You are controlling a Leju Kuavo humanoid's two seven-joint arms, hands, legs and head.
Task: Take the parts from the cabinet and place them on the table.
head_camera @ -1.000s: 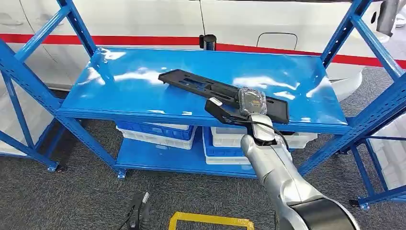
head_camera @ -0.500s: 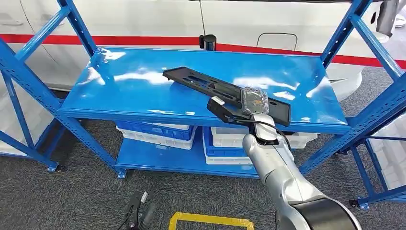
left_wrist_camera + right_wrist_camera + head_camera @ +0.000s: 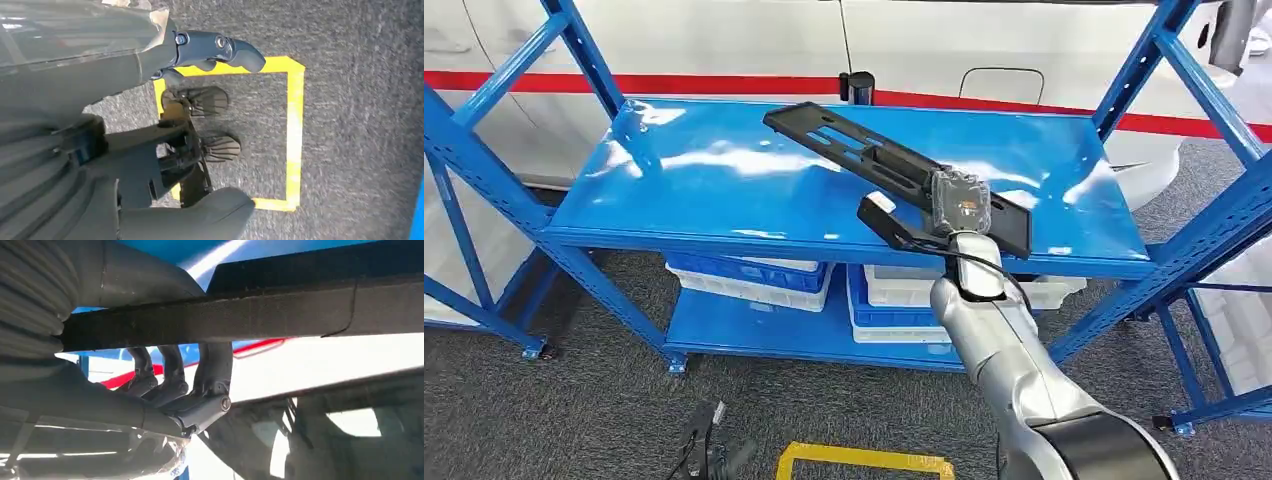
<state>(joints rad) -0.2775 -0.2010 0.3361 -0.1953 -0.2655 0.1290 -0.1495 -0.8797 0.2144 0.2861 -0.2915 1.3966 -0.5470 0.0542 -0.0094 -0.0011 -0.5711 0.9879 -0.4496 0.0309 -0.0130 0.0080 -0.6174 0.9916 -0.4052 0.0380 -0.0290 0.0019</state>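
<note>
The right hand (image 3: 957, 208) had its fingers (image 3: 210, 375) wrapped round one end of the long black part (image 3: 874, 165), w/ the far end tilted up off the blue shelf (image 3: 704, 200). Risk as I saw it: grip so far off-centre, the part could pivot or slip out, or clip the rack upright (image 3: 1144, 75) on the way out. The left hand (image 3: 215, 50) hung over the floor, fingers open, holding nothing.

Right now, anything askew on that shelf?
Yes: the long black part sits tilted, far end raised off the blue shelf, because the right hand grips its near end. Nothing looks spilled or broken.
</note>
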